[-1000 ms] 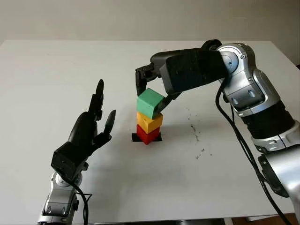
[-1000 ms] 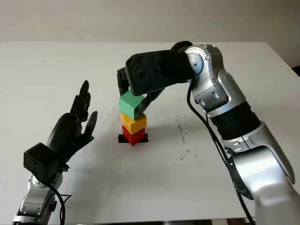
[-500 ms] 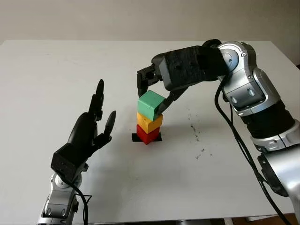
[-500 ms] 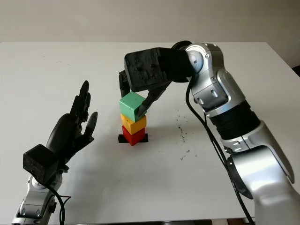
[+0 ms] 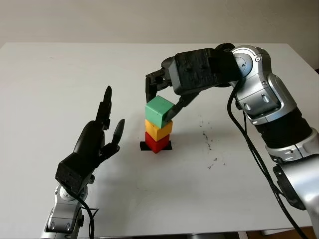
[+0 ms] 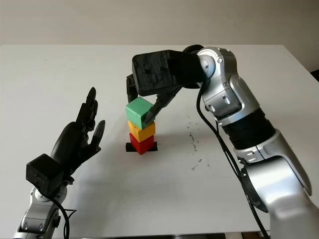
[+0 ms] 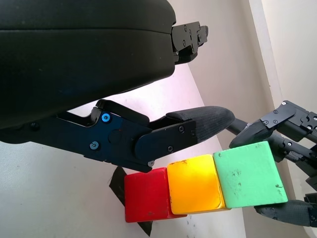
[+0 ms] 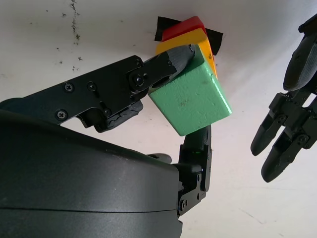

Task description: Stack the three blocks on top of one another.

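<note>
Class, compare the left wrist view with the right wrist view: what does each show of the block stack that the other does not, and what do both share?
Left wrist view alone: the stack side-on, so the red block, yellow block and green block each show a full face.

Right wrist view alone: the stack from above, and dark specks on the table.

Both: all three blocks stacked on the black marker, with the right hand's fingers at the green block.
</note>
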